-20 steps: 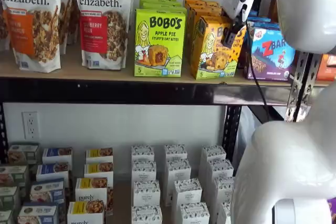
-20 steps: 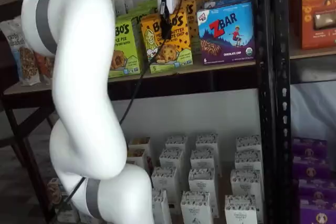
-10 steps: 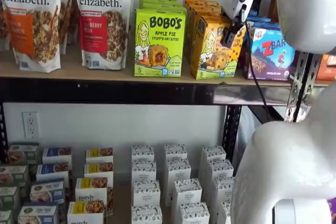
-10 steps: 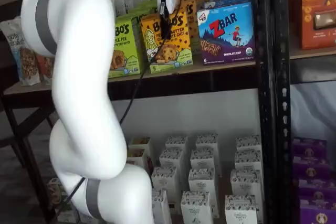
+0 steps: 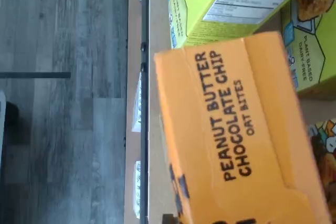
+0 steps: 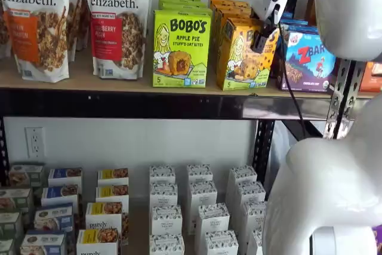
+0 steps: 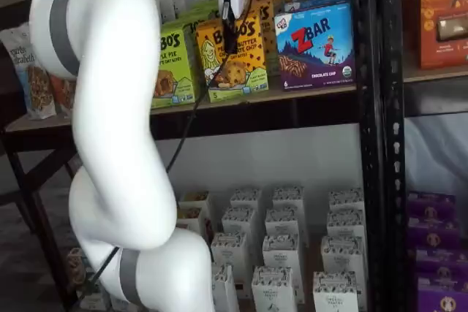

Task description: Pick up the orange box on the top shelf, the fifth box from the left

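the gripper (image 6: 260, 39) hangs in front of the upper right part of the front orange box (image 6: 243, 55), its white body above and black fingers low against the carton's face; in a shelf view the fingers (image 7: 230, 38) look like one dark shape with no gap showing, so i cannot tell whether they are parted or closed, and nothing looks held yet. the orange box stands upright at the near edge of the top shelf (image 6: 77, 80), at the head of a row of like cartons running back toward the wall, and in the wrist view its top panel (image 5: 236, 124) reads peanut butter chocolate chip oat bites. to do this step well, i judge the fingers should straddle the carton's narrow sides squarely and high up, then close firmly before drawing it out toward the near side, keeping it level so it does not tip. the lime-green apple pie box (image 6: 181, 48) stands just to its left and the blue zbar box (image 6: 310, 60) just to its right, so finger room looks tight on both sides. the cable (image 6: 287, 82) dangles across the zbar box and could snag. granola bags (image 6: 117, 21) sit further left, clear of the work.
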